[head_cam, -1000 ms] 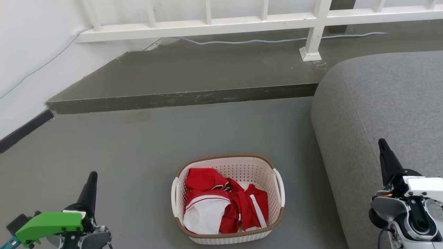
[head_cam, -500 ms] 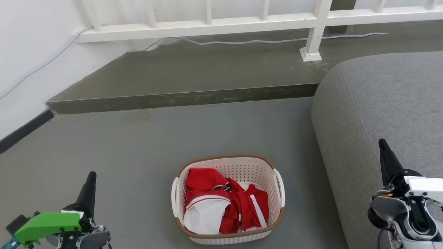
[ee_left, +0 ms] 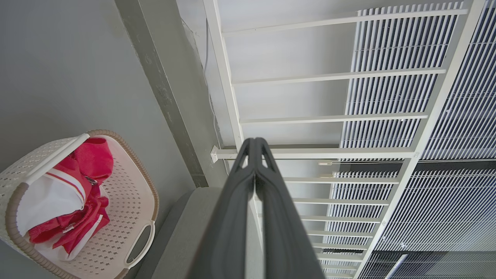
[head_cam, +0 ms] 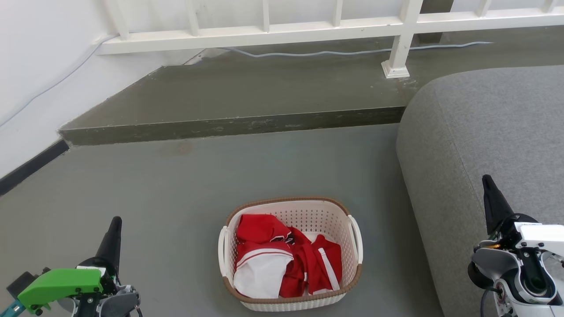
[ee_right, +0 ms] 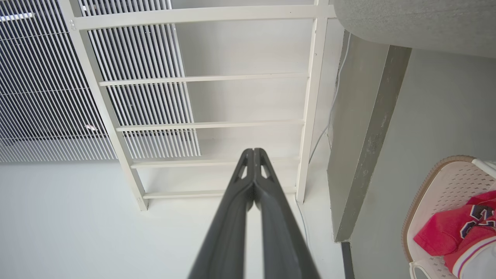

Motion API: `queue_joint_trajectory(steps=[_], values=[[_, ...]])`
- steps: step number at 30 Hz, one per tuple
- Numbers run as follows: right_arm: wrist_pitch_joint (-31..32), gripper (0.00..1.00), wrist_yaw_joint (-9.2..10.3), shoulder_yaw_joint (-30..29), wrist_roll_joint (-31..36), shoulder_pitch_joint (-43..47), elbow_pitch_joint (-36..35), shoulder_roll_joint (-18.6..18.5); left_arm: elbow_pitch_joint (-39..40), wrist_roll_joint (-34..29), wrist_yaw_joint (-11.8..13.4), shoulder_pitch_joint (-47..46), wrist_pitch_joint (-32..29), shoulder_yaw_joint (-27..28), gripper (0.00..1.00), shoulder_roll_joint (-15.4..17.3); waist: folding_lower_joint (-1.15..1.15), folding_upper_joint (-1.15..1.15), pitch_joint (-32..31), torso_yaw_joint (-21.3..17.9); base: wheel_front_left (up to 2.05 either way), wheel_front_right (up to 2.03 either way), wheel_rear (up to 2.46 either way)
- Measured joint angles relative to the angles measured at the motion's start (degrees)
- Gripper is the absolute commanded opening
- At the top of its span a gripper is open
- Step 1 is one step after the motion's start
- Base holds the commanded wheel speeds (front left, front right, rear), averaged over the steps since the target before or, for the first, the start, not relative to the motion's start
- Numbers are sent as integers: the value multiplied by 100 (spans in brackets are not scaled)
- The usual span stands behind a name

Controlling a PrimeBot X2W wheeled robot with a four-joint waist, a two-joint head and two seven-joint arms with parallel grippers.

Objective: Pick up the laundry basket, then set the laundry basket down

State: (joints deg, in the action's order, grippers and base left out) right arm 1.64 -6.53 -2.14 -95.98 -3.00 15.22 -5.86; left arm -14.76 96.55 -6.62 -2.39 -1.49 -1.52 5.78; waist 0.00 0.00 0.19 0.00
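Note:
The laundry basket [head_cam: 291,207] stands on the grey floor at the bottom centre of the head view: cream perforated walls, brown rim, white side handles, with red and white clothes [head_cam: 282,259] inside. The left wrist view shows the laundry basket [ee_left: 128,217] at its lower left, and the right wrist view shows the laundry basket [ee_right: 434,193] at its lower right edge. My left gripper [head_cam: 115,222] is shut, well to the basket's left, holding nothing. My right gripper [head_cam: 485,179] is shut, off to the right over the sofa's edge. Both left gripper [ee_left: 254,141] and right gripper [ee_right: 253,151] show fingers pressed together.
A grey sofa [head_cam: 493,132] fills the right side, close to the basket. A raised concrete step [head_cam: 246,97] runs across behind, with a white railing [head_cam: 308,26] and a thin cable [head_cam: 352,52] on it. A white wall [head_cam: 35,66] stands at the left.
The left gripper has hardly moved in the head view. The basket and the right gripper have hardly moved.

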Motion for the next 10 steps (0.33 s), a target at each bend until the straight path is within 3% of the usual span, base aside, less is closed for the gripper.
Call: queue_joint_trajectory(steps=[10], values=[[1,0,-1,-8,0,-1,11,1,-25,0,-20,-2,0,9,0,0,0,0,-1,0,0,0,0]])
